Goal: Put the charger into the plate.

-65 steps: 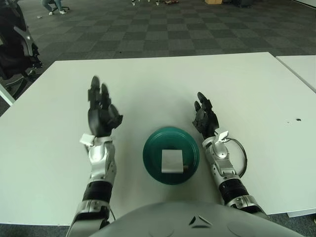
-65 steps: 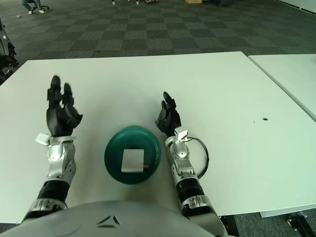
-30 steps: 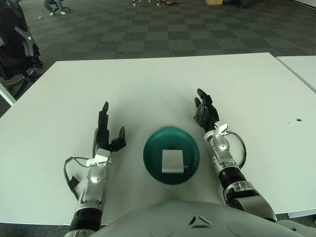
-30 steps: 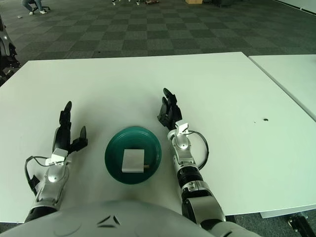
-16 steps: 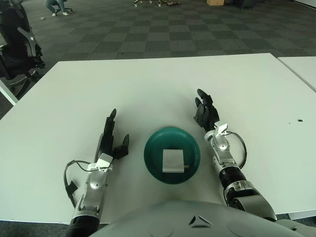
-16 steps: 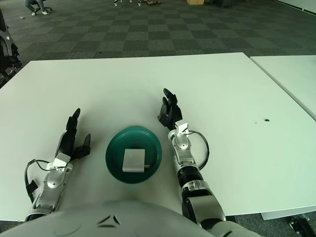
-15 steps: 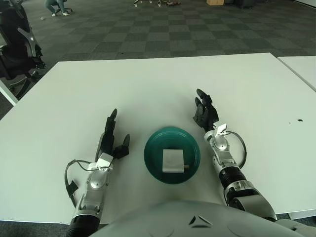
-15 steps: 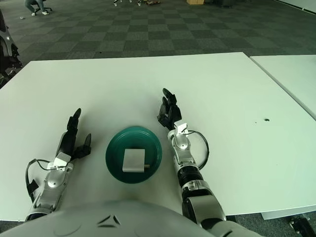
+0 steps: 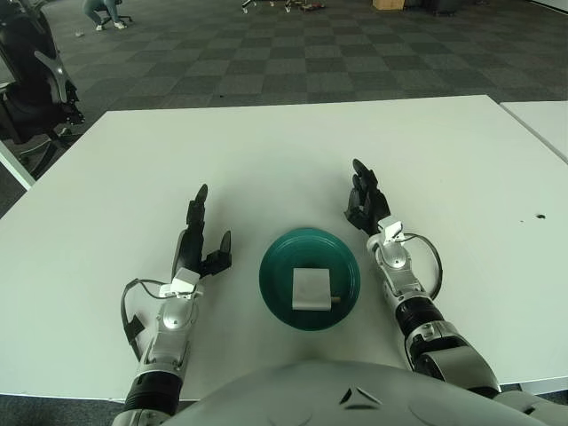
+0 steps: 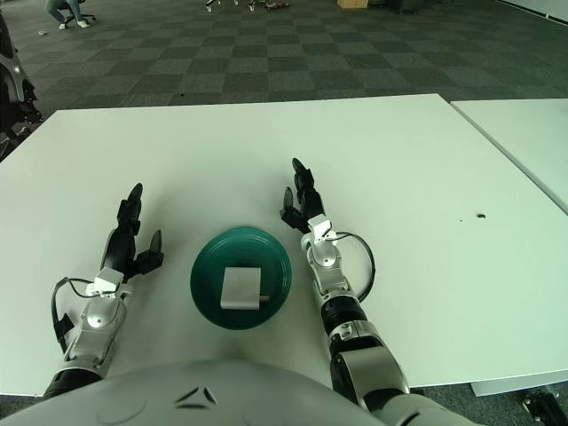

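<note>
I see charger [image 9: 311, 288] lying in green plate [image 9: 275, 286] | left hand [image 9: 200, 241] empty, fingers straight | right hand [image 9: 366, 202] empty, fingers straight | white bench [image 9: 266, 160]

The charger [image 9: 311, 288] lies in the plate [image 9: 277, 266] — left hand [image 9: 200, 244] beside it on one side, right hand [image 9: 366, 202] on the other.

White charger [image 9: 311, 288] in dark green plate [image 9: 275, 266], white table [image 9: 266, 151], grey checkered carpet [image 9: 293, 53]

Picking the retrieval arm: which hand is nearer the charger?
Right, marginally. Right hand is up-right of the charger in the plate; left hand is further off on its left.
</note>
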Action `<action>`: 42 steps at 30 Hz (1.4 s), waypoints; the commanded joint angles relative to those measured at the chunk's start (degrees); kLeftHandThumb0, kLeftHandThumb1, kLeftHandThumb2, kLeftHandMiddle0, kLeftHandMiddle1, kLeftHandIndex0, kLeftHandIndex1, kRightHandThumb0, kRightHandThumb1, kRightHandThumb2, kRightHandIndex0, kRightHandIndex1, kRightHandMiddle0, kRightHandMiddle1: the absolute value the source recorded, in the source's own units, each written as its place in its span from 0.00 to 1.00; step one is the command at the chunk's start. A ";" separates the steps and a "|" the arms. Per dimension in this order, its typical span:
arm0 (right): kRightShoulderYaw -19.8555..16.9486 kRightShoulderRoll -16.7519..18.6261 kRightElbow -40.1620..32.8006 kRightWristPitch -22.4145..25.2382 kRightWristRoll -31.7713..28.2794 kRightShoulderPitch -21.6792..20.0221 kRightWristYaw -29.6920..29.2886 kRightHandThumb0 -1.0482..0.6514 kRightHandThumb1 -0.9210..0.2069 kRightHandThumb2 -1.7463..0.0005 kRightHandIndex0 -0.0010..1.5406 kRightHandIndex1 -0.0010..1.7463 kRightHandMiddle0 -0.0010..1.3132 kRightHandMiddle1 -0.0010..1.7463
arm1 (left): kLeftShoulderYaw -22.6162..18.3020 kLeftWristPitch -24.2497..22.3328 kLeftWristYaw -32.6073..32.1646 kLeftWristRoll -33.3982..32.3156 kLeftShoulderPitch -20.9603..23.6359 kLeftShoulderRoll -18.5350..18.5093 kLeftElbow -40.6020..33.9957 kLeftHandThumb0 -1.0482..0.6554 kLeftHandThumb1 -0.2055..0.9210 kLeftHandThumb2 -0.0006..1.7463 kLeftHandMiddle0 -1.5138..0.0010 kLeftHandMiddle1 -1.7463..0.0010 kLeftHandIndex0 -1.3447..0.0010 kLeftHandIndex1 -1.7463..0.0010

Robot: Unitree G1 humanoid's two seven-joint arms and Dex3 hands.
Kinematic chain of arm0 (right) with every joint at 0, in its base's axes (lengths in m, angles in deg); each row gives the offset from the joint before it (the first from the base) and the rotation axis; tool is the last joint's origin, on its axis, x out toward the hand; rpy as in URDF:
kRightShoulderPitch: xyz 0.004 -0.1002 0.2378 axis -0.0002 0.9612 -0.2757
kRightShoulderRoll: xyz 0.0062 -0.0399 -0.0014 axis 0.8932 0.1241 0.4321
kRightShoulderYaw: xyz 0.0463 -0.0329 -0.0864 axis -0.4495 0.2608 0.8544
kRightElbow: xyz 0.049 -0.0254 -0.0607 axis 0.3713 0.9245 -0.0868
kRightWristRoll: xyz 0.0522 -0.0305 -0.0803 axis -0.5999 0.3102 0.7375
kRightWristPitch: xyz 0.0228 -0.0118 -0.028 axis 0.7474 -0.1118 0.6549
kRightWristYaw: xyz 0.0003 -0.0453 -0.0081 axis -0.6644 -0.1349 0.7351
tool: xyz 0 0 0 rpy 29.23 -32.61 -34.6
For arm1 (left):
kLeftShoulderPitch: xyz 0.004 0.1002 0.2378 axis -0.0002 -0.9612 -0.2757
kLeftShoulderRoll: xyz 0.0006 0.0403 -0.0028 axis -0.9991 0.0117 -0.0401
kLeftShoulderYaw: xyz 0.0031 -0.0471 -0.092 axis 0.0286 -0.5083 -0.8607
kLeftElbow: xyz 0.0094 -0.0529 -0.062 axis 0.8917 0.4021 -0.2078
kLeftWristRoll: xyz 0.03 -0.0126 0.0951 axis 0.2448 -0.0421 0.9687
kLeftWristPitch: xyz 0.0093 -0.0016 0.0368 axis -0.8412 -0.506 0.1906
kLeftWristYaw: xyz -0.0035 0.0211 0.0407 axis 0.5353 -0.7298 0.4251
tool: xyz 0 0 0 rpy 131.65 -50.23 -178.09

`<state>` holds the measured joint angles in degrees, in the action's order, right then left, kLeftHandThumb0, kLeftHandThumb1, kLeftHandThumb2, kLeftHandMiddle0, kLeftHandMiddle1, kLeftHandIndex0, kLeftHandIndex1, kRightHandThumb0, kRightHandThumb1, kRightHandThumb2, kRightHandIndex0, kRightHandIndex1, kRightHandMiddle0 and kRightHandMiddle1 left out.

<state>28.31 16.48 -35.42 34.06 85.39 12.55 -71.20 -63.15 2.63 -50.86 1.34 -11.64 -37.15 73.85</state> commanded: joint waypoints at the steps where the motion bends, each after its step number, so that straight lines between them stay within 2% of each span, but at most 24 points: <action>1: 0.14 -5.62 9.72 1.83 3.37 10.42 0.77 0.05 0.00 0.49 0.00 0.00 0.00 0.03 | 0.23 8.26 2.62 -5.56 -1.10 6.89 20.08 0.06 1.00 0.60 0.95 1.00 1.00 0.87; 6: 3.11 -6.11 7.17 0.88 8.22 12.05 -3.44 0.04 0.00 0.47 0.00 0.00 0.00 0.01 | -0.44 9.86 5.94 -8.77 1.44 7.11 23.41 0.06 1.00 0.61 0.95 1.00 1.00 0.87; 12: 6.25 -7.21 5.85 -0.22 13.60 12.37 -8.75 0.02 0.00 0.43 0.00 0.00 0.00 0.00 | -0.73 10.47 11.38 -13.06 2.35 7.33 24.75 0.06 1.00 0.61 0.96 1.00 1.00 0.90; 23: 7.80 -7.27 3.50 3.23 17.09 12.99 -13.78 0.00 0.00 0.37 0.00 0.00 0.00 0.00 | -1.63 9.70 18.59 -18.45 2.77 7.75 24.25 0.05 1.00 0.61 0.97 1.00 1.00 0.92; 29: 8.03 -6.99 2.51 6.77 16.77 13.22 -12.41 0.00 0.00 0.38 0.00 0.00 0.00 0.00 | -1.69 9.29 19.75 -17.65 4.61 7.06 26.48 0.04 1.00 0.63 0.99 1.00 1.00 0.94; 37: 7.16 -6.89 0.58 6.23 13.69 14.91 -7.68 0.00 0.00 0.45 0.00 0.00 0.00 0.00 | -0.55 11.00 18.35 -14.22 5.16 7.03 27.47 0.03 1.00 0.63 1.00 1.00 1.00 0.95; 42: 7.10 -6.73 -0.90 6.68 13.93 15.57 -7.15 0.00 0.00 0.53 0.00 0.00 0.00 0.00 | 0.64 9.64 18.96 -13.25 4.34 6.63 25.60 0.03 1.00 0.57 1.00 1.00 1.00 0.98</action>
<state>35.36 12.30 -41.89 37.45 99.43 15.46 -79.99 -66.12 11.48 -32.30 -15.75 1.12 -35.63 91.02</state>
